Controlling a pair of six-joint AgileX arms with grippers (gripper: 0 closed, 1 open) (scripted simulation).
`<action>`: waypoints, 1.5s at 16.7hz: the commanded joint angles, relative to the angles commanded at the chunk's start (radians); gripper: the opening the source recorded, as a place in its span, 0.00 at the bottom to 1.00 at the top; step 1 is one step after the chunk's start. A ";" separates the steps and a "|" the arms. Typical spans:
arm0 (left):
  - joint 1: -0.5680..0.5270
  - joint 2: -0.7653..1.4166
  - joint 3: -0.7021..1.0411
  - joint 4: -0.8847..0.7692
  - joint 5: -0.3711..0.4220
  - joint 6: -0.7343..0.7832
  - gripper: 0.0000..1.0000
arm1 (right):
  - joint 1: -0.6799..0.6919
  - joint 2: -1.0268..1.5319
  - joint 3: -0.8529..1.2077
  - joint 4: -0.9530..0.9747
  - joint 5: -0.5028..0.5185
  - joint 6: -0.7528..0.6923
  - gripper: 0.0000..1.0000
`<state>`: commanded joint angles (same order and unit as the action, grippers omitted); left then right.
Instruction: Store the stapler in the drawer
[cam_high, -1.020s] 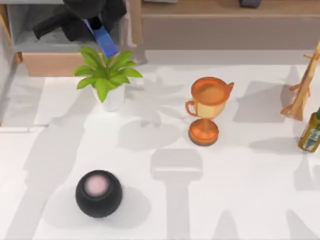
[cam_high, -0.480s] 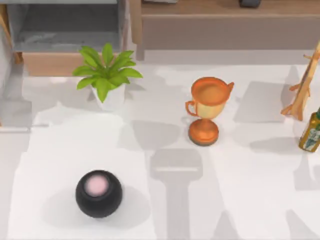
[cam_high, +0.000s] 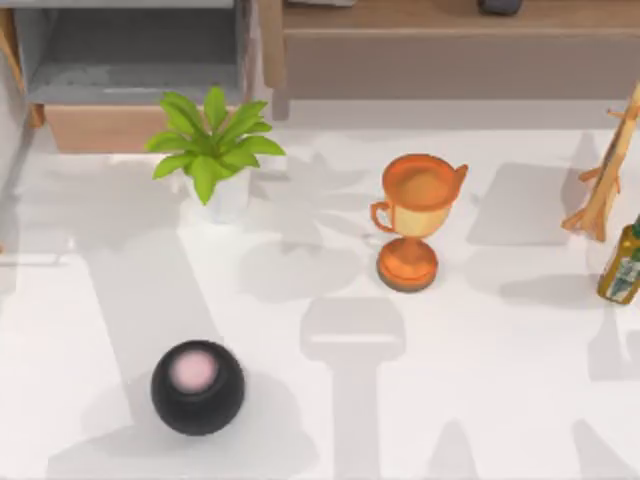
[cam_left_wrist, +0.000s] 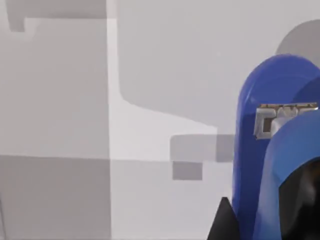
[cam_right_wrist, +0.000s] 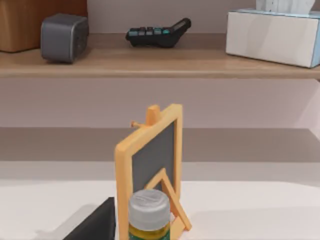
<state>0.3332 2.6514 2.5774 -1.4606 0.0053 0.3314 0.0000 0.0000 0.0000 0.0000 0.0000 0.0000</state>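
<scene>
The blue stapler (cam_left_wrist: 260, 165) looms close in the left wrist view, its metal front plate showing. My left gripper (cam_left_wrist: 262, 217) is shut on it, with dark fingers (cam_left_wrist: 222, 225) on either side, above a pale surface crossed by shadows. The drawer (cam_high: 100, 128) stands open at the table's back left, showing a grey inside and a tan front panel. A dark part of my right gripper (cam_right_wrist: 95, 225) shows in the right wrist view, at the bottom left.
A potted plant (cam_high: 212, 150) stands just in front of the drawer. An orange trophy (cam_high: 412, 215) is mid-table and a black sphere with a pink top (cam_high: 197, 385) front left. At the right sit a wooden easel (cam_high: 605, 180) and a bottle (cam_high: 622, 262). The brown shelf unit (cam_high: 450, 40) runs along the back.
A second ago my left arm held the stapler over the drawer in the top view. It has since left that view, and the shadows at the table's left have shifted.
</scene>
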 joint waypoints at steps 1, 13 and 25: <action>0.002 0.013 0.006 -0.013 0.009 0.025 0.00 | 0.000 0.000 0.000 0.000 0.000 0.000 1.00; 0.000 0.020 -0.023 0.000 0.015 0.051 0.00 | 0.000 0.000 0.000 0.000 0.000 0.000 1.00; 0.003 0.009 -0.057 0.025 0.016 0.049 0.38 | 0.000 0.000 0.000 0.000 0.000 0.000 1.00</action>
<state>0.3364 2.6604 2.5205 -1.4354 0.0210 0.3805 0.0000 0.0000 0.0000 0.0000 0.0000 0.0000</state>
